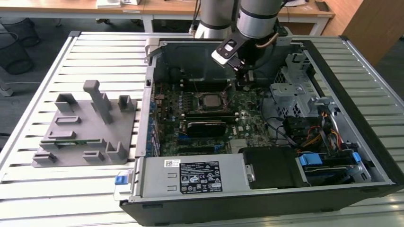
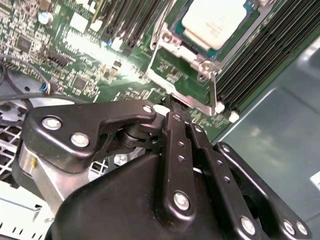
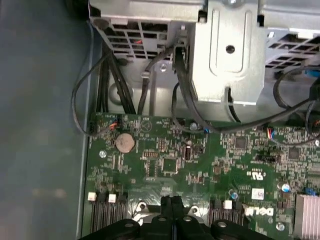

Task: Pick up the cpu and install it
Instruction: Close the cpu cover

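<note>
The cpu point(image 2: 214, 20) lies flat with its silvery top up inside the metal socket frame point(image 2: 186, 80) on the green motherboard; in the exterior view the cpu point(image 1: 210, 100) is at the middle of the open computer case. My gripper point(image 1: 245, 80) hangs over the board toward the exterior view's right of the socket. In both wrist views its black fingers are pressed together with nothing between them. The gripper point(image 2: 169, 102) has its tips just beside the edge of the socket frame, apart from the chip. My gripper point(image 3: 172, 201) points down at the board.
The black computer case point(image 1: 265, 198) lies open on a slatted metal table point(image 1: 94, 52). A grey plastic fixture point(image 1: 82, 127) holding a green memory stick point(image 1: 69, 140) stands at the exterior view's left. Drive cages, cables point(image 3: 125, 75) and memory slots point(image 2: 260, 60) crowd the board.
</note>
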### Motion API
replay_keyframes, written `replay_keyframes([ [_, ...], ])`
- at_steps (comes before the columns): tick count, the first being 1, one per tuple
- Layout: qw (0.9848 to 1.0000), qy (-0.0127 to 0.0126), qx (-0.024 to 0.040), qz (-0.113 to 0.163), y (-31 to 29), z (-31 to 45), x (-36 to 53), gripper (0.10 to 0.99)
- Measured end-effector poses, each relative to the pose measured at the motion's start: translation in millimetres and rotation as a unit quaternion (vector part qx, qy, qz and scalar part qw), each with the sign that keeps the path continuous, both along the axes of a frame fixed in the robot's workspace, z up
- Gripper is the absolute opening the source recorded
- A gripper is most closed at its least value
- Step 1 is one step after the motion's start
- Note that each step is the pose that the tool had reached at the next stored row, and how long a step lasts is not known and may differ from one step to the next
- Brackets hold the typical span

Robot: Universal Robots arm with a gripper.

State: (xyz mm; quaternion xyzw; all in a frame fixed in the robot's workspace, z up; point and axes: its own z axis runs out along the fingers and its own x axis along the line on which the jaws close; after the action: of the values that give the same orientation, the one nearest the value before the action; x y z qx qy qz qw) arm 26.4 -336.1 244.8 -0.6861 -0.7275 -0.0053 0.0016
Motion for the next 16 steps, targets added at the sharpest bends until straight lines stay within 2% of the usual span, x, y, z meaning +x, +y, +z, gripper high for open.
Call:
replay_keyframes([
  [8,1.0,0.0,0.0001,0.0,0.4,-0.6,-14.7,0.106],
  [16,1.0,0.0,0.0,0.0,0.6,-3.9,-23.3,0.106],
])
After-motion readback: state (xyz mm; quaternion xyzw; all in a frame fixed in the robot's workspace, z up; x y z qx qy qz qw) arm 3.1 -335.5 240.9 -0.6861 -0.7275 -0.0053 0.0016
